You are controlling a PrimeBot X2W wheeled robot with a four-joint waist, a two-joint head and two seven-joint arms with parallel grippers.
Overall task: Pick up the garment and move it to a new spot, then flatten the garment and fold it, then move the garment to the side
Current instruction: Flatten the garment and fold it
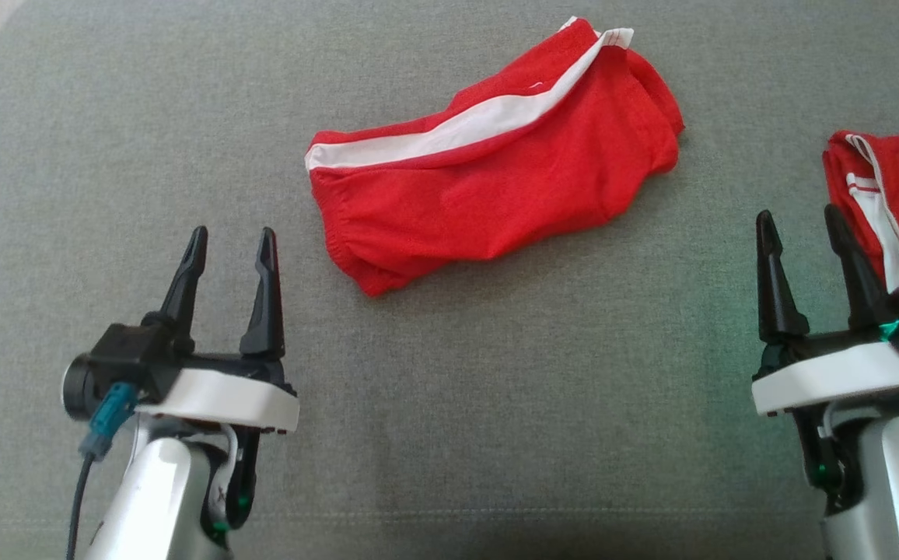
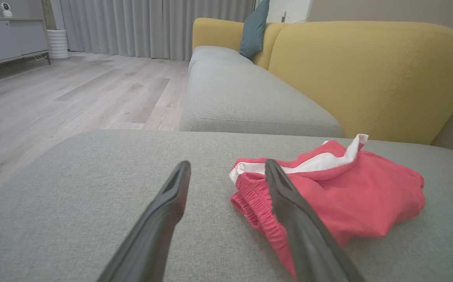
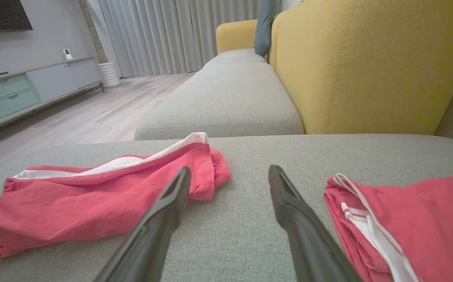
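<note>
We are in a home living room. We see a sofa with grey seat cushions [image 2: 250, 102] and a yellow backrest [image 2: 367, 78], a teal throw pillow [image 2: 254, 29], long grey curtains [image 2: 132, 27], pale wood flooring [image 2: 73, 90], and a low media cabinet [image 3: 34, 86] beneath a wall-mounted screen [image 3: 1, 15].
</note>
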